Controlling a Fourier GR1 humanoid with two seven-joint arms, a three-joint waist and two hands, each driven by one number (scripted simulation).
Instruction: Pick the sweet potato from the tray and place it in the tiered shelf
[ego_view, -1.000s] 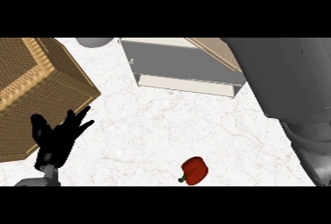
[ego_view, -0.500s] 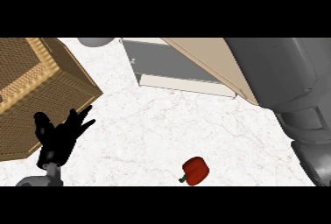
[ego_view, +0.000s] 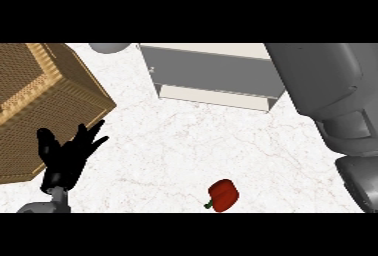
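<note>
White marbled tabletop (ego_view: 184, 145): left robot hand (ego_view: 68, 159) open at 8 o'clock; right arm (ego_view: 332, 100) raised—its hand unseen. Sweet potato unseen; locating it comes next.

Black left hand (ego_view: 65, 159), grey forearms, slim black fingers (ego_view: 90, 134).

one woven, tan wicker tray (ego_view: 44, 95) lies at the left of the counter. one tiered shelf with grey walls and a cream lower board (ego_view: 214, 75) stands at the top centre. one red bell pepper with a green stem (ego_view: 222, 195) lies on the one white marbled counter top (ego_view: 192, 145). one grey rounded object (ego_view: 111, 47) shows at the top edge, its kind not discernible. one black hand (ego_view: 68, 157) shows at lower left. two grey forearms are present: one at lower left (ego_view: 44, 207), one large along the right edge (ego_view: 332, 100).
</note>
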